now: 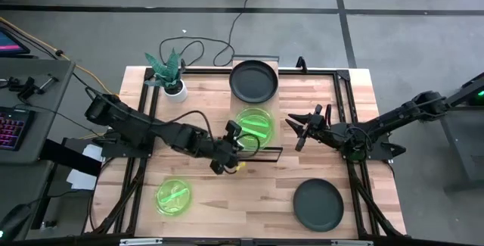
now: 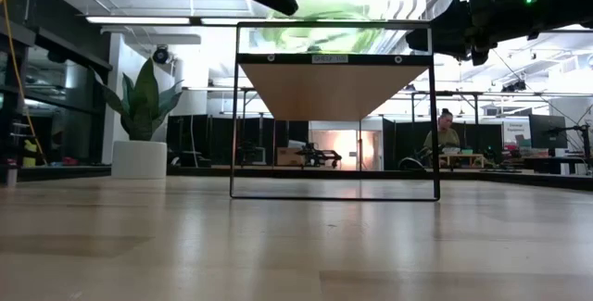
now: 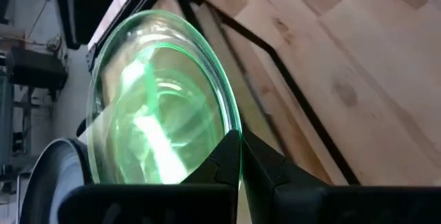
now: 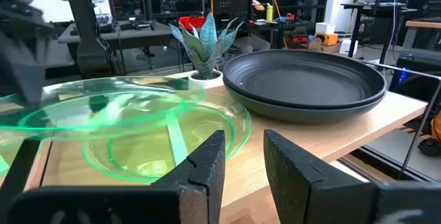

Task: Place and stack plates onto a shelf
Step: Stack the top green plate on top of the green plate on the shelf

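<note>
My left gripper (image 1: pixel 235 135) is shut on a translucent green plate (image 1: pixel 255 124) that hovers over the near end of the light-wood shelf (image 1: pixel 281 87). In the right wrist view a second green plate (image 4: pixel 162 148) lies flat on the shelf under the held one (image 4: pixel 83 110). Dark grey plates (image 1: pixel 254 81) sit at the shelf's far end; the right wrist view suggests two stacked (image 4: pixel 303 79). A third green plate (image 1: pixel 174 197) and one dark plate (image 1: pixel 318 204) lie flat on the table. My right gripper (image 1: pixel 296 130) is open, just right of the shelf, pointing at the green plates. My left gripper pinches the held green plate by its rim (image 3: pixel 236 141) on the side toward the table's left, one finger (image 3: pixel 213 165) on the hollow face and one (image 3: pixel 269 169) on the underside. It comes in at a downward slant from the left. The plate is lifted clear, roughly level above the shelf.
A white pot with a green plant (image 1: pixel 171 76) stands at the table's far left, near the shelf's far end. The shelf's thin black frame (image 2: pixel 334 197) stands on the tabletop. Bare wood lies between the two plates near the table's near edge.
</note>
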